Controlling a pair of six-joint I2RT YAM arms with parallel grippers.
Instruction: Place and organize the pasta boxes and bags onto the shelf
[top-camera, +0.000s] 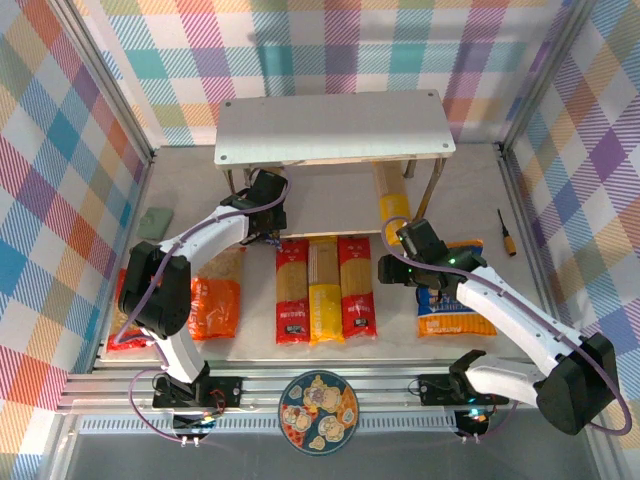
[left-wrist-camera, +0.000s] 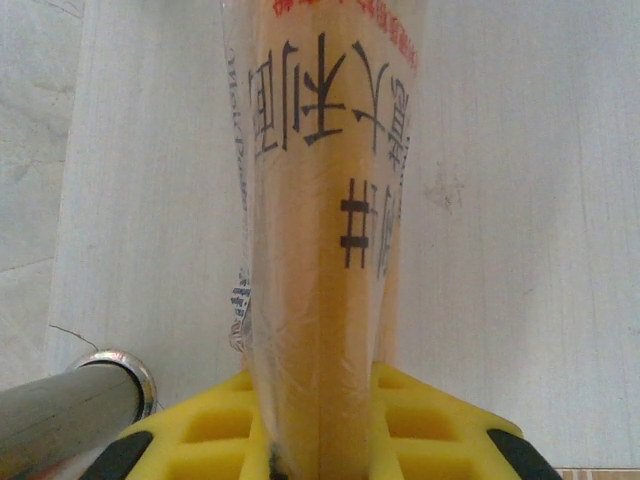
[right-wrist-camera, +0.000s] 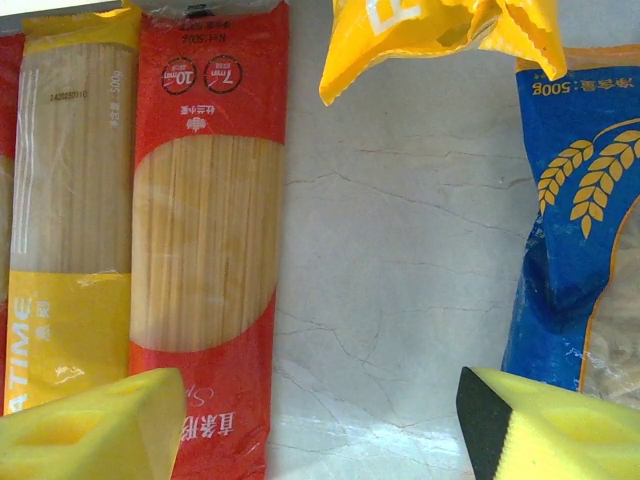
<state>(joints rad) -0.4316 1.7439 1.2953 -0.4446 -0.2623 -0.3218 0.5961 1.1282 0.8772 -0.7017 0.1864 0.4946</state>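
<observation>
The shelf (top-camera: 330, 125) stands at the back, its pale grey board on thin legs. My left gripper (top-camera: 264, 212) is at the shelf's front left and, in the left wrist view, my left gripper (left-wrist-camera: 320, 425) is shut on a narrow tan spaghetti pack (left-wrist-camera: 320, 200) that rises from the jaws. Red (top-camera: 291, 292), yellow (top-camera: 325, 292) and red (top-camera: 357, 287) packs lie side by side mid-table. Another yellow pack (top-camera: 392, 198) lies on the shelf's lower level, its near end sticking out. My right gripper (top-camera: 400, 262) (right-wrist-camera: 320, 430) hangs open over bare table between the red pack (right-wrist-camera: 205, 260) and the blue bag (right-wrist-camera: 580, 230).
A red bag (top-camera: 125, 315) and an orange bag (top-camera: 215, 300) lie at the left. A green object (top-camera: 155, 222) sits by the left wall, a screwdriver (top-camera: 507, 232) at the right, a patterned plate (top-camera: 318, 412) at the near edge. A metal leg (left-wrist-camera: 70, 405) is beside my left fingers.
</observation>
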